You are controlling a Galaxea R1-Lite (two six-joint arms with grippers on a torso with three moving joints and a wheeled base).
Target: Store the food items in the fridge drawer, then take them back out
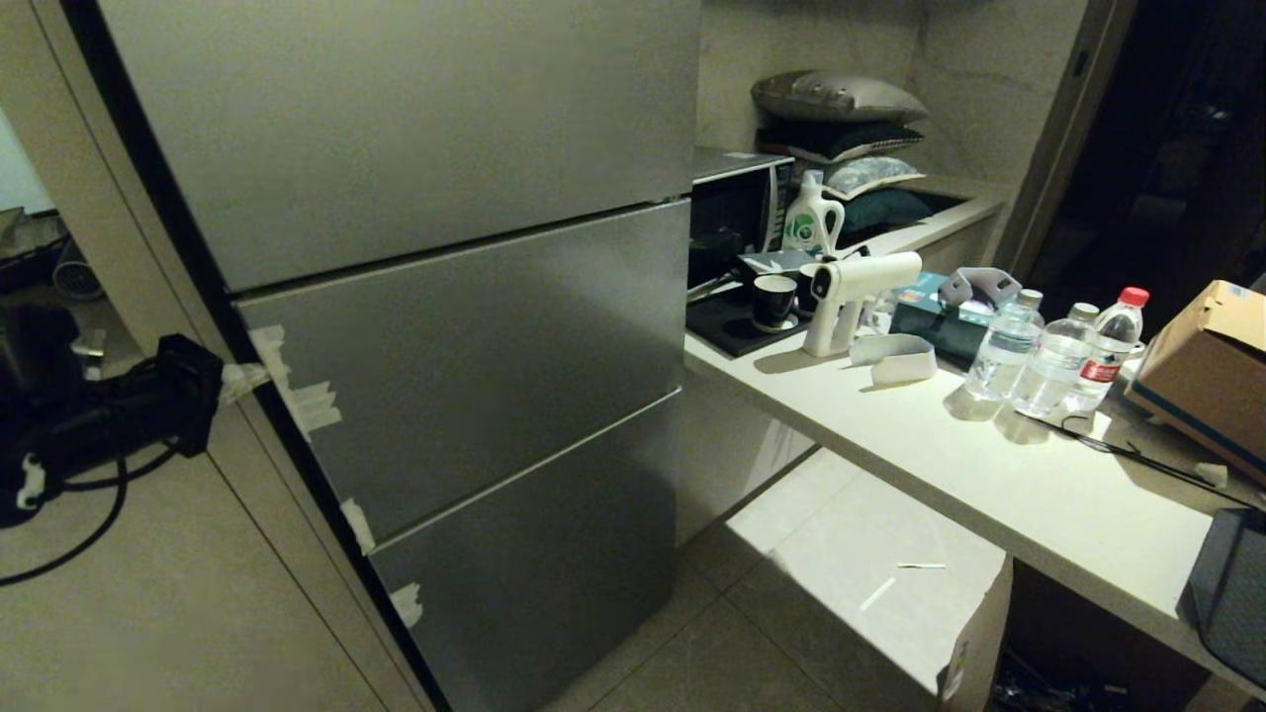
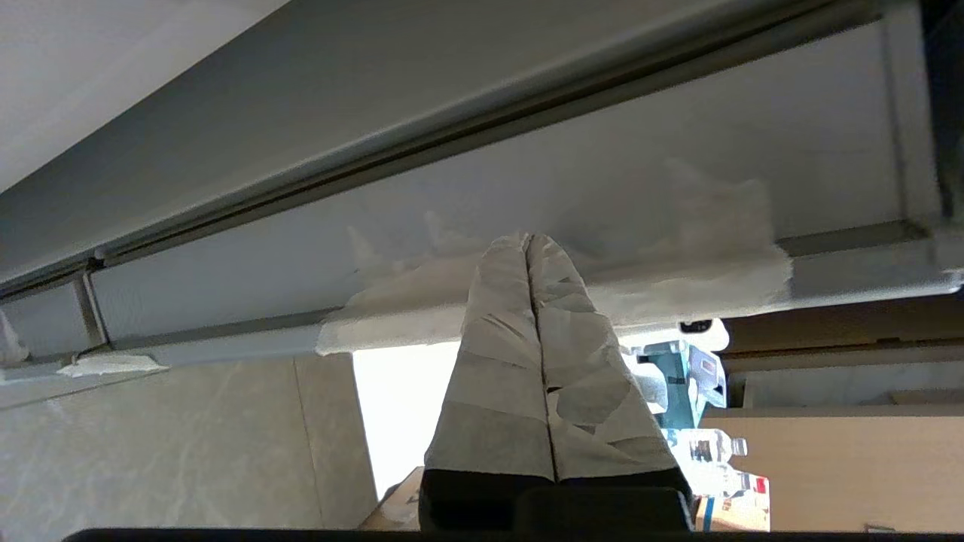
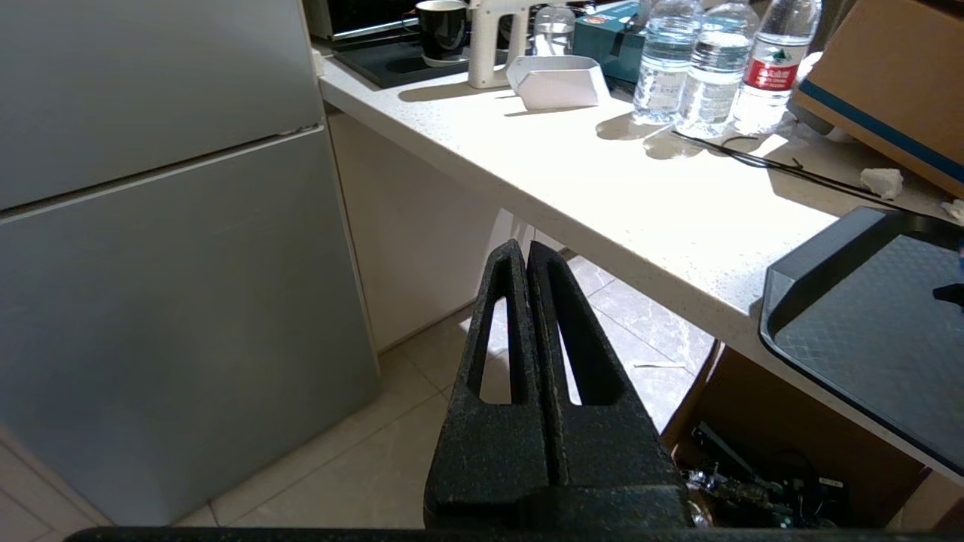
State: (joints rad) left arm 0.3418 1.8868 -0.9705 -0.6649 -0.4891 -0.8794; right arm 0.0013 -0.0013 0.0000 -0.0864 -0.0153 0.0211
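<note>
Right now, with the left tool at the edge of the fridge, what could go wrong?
1. The left tool is shut, its tips at the taped edge of the closed grey drawer front; they may slip off the tape.
2. No food items are in view, so the store step may stall.
3. The water bottles stand close together and could tip.

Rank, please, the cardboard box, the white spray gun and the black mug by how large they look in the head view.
1. cardboard box, partly cut off and nearer the camera
2. white spray gun
3. black mug
</note>
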